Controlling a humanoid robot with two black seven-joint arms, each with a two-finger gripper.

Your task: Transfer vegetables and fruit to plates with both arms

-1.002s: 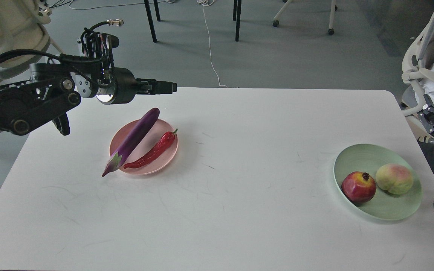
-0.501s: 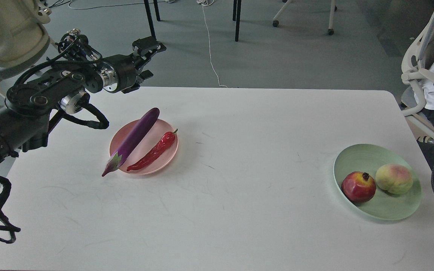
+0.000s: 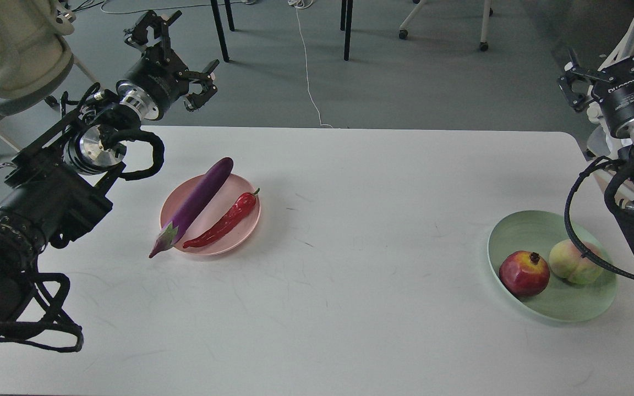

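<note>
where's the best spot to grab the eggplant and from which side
Probably the eggplant's mid-body, where it lies across the pink plate, coming from straight above with the fingers closing across its narrow width. It lies diagonally, both ends overhanging the rim, and the chili pepper runs close alongside, so a side approach looks crowded. The left tool is nearer and open.

White table [image 3: 350,308] with rounded far corners, faintly scuffed. Beyond its far edge, grey-blue floor [image 3: 432,82], dark table legs [image 3: 345,30], a white cable [image 3: 307,66] trailing down, chair casters [image 3: 402,34]. Off the far right corner, a white chair [image 3: 597,113].
</note>
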